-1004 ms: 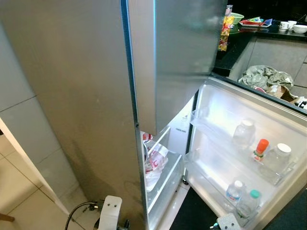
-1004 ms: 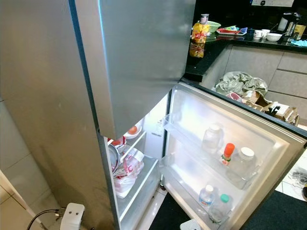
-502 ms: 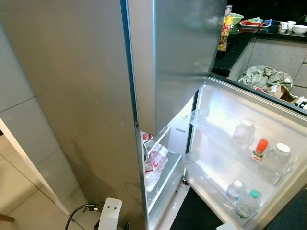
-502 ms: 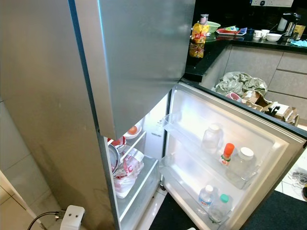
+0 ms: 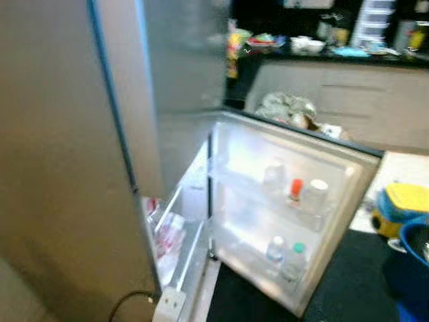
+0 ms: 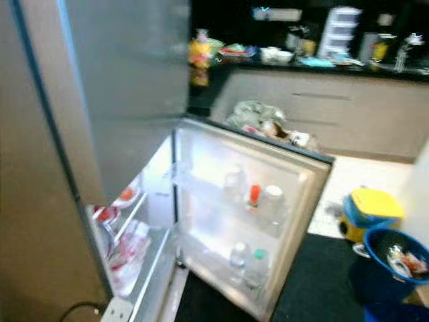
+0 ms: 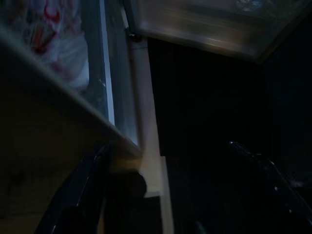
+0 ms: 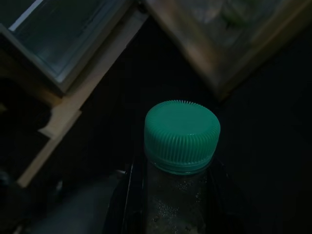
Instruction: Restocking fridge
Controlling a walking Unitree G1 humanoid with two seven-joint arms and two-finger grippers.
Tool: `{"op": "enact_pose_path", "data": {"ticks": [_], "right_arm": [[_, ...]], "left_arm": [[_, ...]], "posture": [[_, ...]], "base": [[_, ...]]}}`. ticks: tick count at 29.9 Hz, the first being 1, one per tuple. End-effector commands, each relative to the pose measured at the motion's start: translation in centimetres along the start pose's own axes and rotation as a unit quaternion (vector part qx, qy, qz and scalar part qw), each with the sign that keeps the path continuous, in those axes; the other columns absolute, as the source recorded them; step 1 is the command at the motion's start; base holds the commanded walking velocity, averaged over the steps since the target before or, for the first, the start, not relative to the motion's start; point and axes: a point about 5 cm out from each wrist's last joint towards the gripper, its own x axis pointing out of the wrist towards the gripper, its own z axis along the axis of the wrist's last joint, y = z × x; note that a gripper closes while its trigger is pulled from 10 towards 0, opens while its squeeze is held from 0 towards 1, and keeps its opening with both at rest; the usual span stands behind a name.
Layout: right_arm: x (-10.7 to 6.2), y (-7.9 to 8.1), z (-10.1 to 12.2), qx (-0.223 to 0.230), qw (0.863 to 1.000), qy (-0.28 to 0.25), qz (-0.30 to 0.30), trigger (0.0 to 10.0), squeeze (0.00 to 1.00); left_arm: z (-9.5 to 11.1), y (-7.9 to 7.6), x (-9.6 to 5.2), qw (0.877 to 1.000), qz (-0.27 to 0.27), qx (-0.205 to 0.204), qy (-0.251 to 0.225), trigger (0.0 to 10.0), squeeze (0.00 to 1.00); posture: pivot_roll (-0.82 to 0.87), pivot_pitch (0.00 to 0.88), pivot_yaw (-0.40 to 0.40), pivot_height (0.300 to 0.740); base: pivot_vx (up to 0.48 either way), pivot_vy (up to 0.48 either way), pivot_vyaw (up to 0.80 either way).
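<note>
The silver fridge (image 5: 60, 168) stands on my left with its lower door (image 5: 348, 194) swung open. The door shelves hold an orange-capped bottle (image 5: 295, 190), clear jars and a green-capped bottle (image 5: 295, 253). A white and red plastic bag (image 5: 169, 233) lies on a shelf inside. In the right wrist view my right gripper (image 8: 173, 192) is shut on a clear bottle with a green cap (image 8: 181, 135), held upright above the dark mat. My left gripper (image 7: 170, 180) hangs low by the fridge's bottom edge, open, with nothing between its fingers (image 7: 80, 192).
A black mat (image 6: 315, 288) lies before the fridge. A blue basin (image 6: 395, 258) and a yellow-lidded container (image 6: 372, 209) stand at the right. A white part of my left arm shows in front of the fridge. Crumpled bags (image 6: 265, 121) sit behind the door, below a cluttered counter (image 6: 301, 62).
The whole picture has slid left and blurred, so the camera has turned right. The blue basin and yellow-lidded container have come into view.
</note>
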Motion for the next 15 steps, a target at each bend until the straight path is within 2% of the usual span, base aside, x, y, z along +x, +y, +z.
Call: {"op": "enact_pose_path", "data": {"ticks": [1, 12, 15], "right_arm": [[-0.24, -0.67, -0.29, 0.007, 1.0, 0.002, -0.011, 10.0, 0.0], [-0.41, -0.95, -0.55, 0.016, 1.0, 0.003, -0.02, 10.0, 0.0], [-0.41, -0.99, -0.45, 0.013, 1.0, 0.0, -0.021, 10.0, 0.0]], "left_arm": [[0.18, -0.34, 0.17, 1.0, -0.005, 0.002, 0.001, 10.0, 0.0], [0.41, -0.63, 0.24, 1.0, -0.016, 0.003, -0.009, 10.0, 0.0], [0.39, -0.49, 0.25, 1.0, -0.005, -0.008, -0.008, 10.0, 0.0]], "posture": [[-0.07, 0.081, 0.028, 0.74], [-0.08, 0.082, 0.027, 0.74], [-0.08, 0.084, 0.03, 0.74]], "base": [[0.0, 0.0, -0.8], [0.0, 0.0, -0.8], [0.0, 0.0, 0.0]]}}
